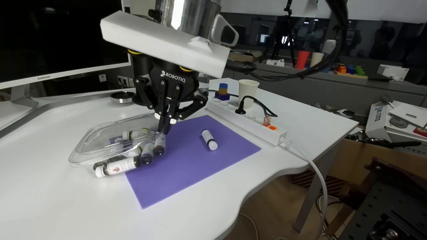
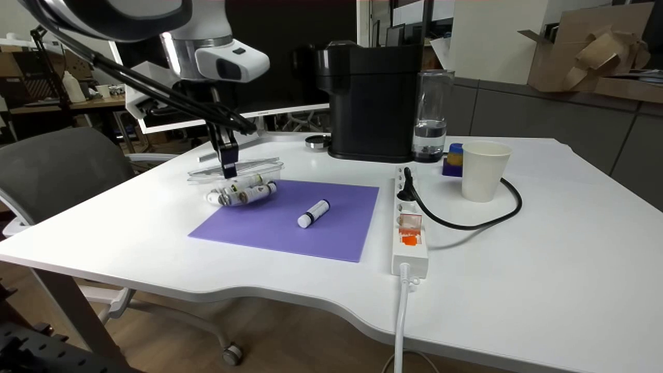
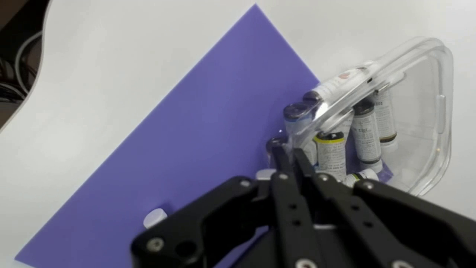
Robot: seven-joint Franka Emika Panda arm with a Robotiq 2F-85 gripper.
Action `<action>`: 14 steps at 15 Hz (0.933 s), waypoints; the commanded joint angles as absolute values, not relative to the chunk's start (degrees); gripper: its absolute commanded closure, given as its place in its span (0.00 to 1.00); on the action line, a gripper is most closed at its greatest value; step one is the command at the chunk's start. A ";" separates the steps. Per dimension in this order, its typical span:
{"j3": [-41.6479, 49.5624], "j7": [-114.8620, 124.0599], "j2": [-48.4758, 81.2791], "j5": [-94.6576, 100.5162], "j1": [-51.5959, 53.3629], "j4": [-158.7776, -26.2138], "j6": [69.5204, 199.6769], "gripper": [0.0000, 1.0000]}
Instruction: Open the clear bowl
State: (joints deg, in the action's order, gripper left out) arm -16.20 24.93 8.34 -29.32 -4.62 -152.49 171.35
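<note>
Pinched in the tool (image 3: 290, 152), the edge of the clear bowl (image 3: 446, 96) should be peeled up slowly, lest the bottles (image 3: 366, 134) be tipped out.

In an exterior view, a grey chair (image 2: 67, 171) is seen at the left, brown floor (image 2: 290, 334) at the bottom, grey cabinets (image 2: 549, 114) at upper right.

Glossy see-through plastic of the clear bowl (image 1: 104, 136), paper-like labels (image 3: 366, 136) on the tubes (image 3: 332, 158), matt fingers (image 1: 163, 125), smooth bench (image 2: 549, 269) with a slight sheen, smooth matt purple sheet (image 2: 264, 223), paper-looking cup (image 2: 483, 173), polished metal on the arm (image 1: 196, 16)
</note>
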 commanded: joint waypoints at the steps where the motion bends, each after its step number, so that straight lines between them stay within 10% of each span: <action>1: -10.06 28.98 4.92 -26.80 0.49 -154.78 167.09 0.99; 5: -5.66 30.42 5.41 -23.50 2.81 -154.98 165.63 0.96; 6: -5.22 29.80 5.58 -23.50 2.83 -154.73 164.99 0.73; 10: -3.99 29.68 6.42 -23.46 3.19 -154.29 164.59 0.49; 12: -3.89 29.78 6.44 -23.88 3.38 -154.34 165.38 0.88; 14: -3.65 29.87 6.41 -23.74 3.55 -154.29 165.77 0.95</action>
